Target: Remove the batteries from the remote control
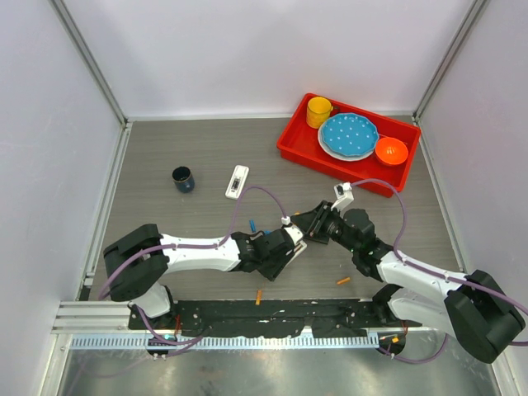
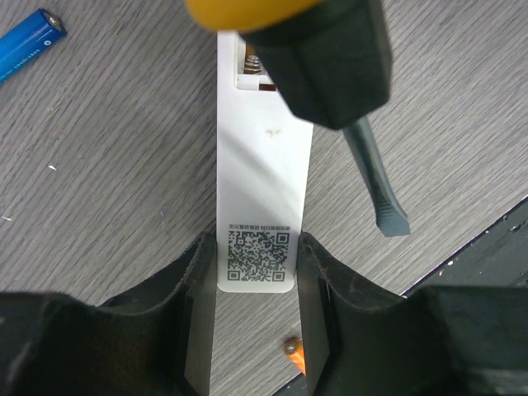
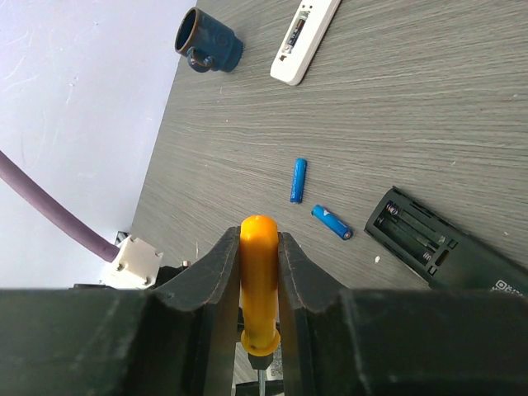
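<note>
Left gripper (image 2: 256, 272) pinches the remote (image 2: 262, 165) by its end near the desk's (image 2: 124, 165) front edge; right gripper (image 3: 260, 247) clamps the screwdriver (image 3: 259, 289); its tip should lever gently inside the open bay (image 2: 246, 73).

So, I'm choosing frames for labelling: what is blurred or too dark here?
Left wrist: screwdriver handle out of focus, QR code on white remote sharp. Right wrist: right claw nearly black, blue batteries crisp. Top external: evenly lit.

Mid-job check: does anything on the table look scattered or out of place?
Yes. Two blue cylindrical batteries lie loose and skewed beside the black remote with its open compartment. Two orange batteries are strewn near the black base rail. No damage visible.
</note>
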